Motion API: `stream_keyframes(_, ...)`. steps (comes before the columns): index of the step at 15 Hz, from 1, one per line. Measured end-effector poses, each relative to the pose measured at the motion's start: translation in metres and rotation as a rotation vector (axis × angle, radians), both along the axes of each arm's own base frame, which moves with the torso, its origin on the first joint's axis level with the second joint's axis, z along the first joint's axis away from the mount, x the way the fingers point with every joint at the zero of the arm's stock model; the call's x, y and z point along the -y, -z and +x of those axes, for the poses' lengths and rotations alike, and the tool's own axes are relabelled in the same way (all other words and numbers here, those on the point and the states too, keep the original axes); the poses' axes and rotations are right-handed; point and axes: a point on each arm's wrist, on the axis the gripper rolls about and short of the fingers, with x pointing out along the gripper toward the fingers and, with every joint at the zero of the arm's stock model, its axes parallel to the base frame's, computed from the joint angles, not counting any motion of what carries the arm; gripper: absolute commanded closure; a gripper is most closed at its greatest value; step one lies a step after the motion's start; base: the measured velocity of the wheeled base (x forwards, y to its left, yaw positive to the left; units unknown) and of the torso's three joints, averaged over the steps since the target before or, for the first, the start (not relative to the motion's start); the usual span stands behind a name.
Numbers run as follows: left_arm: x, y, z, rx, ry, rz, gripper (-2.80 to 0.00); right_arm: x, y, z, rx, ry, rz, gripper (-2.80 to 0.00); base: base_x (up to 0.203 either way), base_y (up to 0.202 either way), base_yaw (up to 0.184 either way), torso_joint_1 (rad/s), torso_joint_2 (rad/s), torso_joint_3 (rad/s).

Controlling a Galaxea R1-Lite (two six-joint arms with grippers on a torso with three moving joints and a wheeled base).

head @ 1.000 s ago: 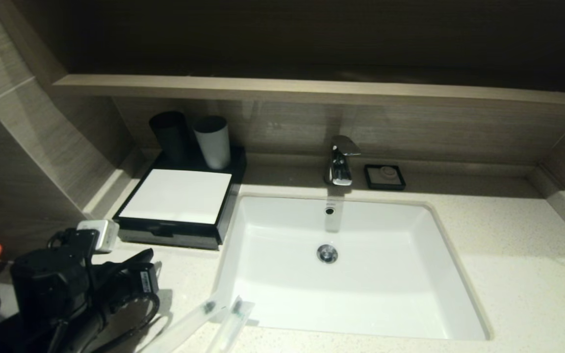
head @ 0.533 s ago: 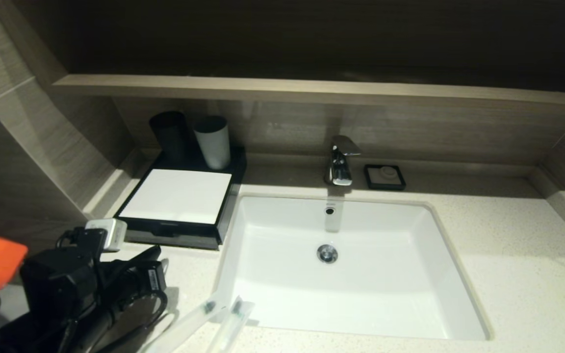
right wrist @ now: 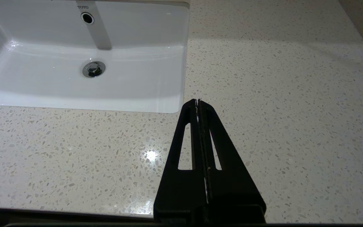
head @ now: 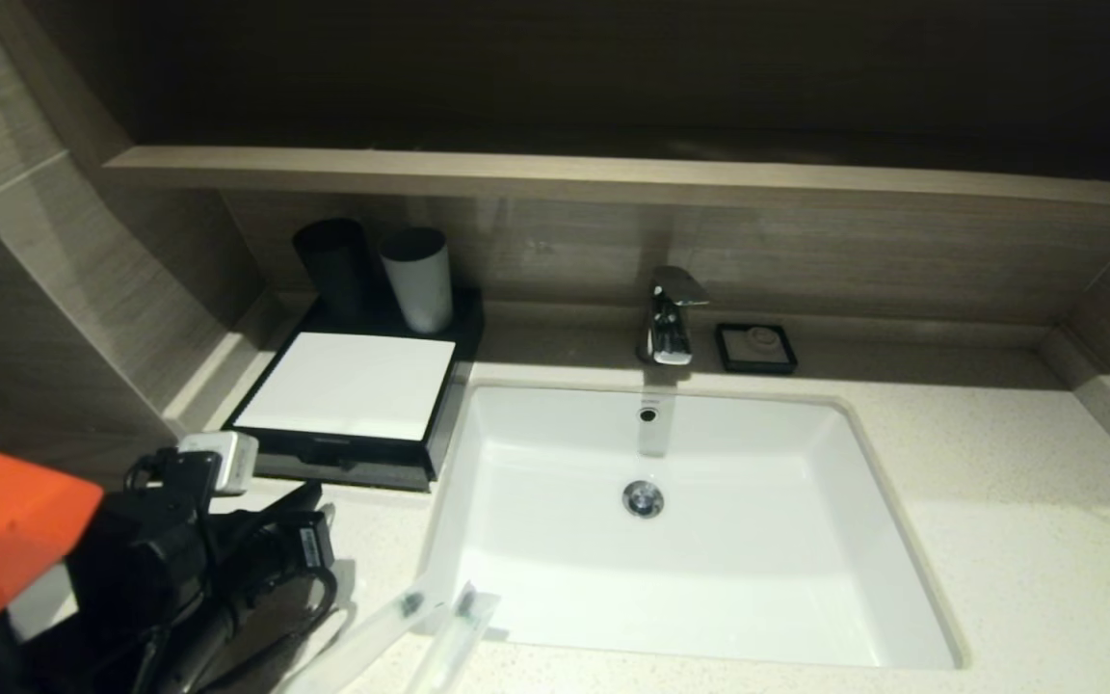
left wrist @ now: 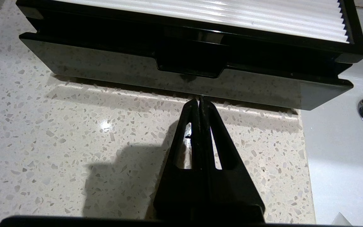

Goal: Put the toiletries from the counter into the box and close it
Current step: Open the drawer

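Observation:
The low black box (head: 343,390) with its white top panel sits on the speckled counter (head: 998,501), left of the basin. Its glossy drawer front (left wrist: 181,78) with a handle recess (left wrist: 189,64) faces my left gripper (left wrist: 199,100), which is shut and empty, its tip low over the counter just short of the drawer. In the head view that gripper (head: 312,496) is at the lower left. Two clear sachets (head: 362,641) (head: 454,631) with dark ends lie by the basin's near left corner. My right gripper (right wrist: 198,101) is shut and empty over bare counter by the basin's near right corner.
The white inset basin (head: 709,617) fills the middle, with a chrome faucet (head: 671,318) and a small black soap dish (head: 755,347) behind it. A black cup (head: 333,265) and a white cup (head: 417,275) stand on the back part of the box. A wood-look ledge (head: 613,178) runs above.
My left arm has moved forward and to the right, bringing its shut gripper closer to the box's front. Box and sachets have not moved.

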Motion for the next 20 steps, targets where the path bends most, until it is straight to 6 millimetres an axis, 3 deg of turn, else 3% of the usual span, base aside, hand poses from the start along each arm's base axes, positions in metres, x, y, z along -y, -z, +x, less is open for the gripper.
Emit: stream_keyframes(20, -0.005, 0.0, 0.012, 0.019, -0.016, 0.058, 0.0, 0.0, 0.0, 0.0, 0.0, 0.0, -0.001, 0.0, 0.0, 0.0, 0.0, 0.0, 0.0, 0.0)
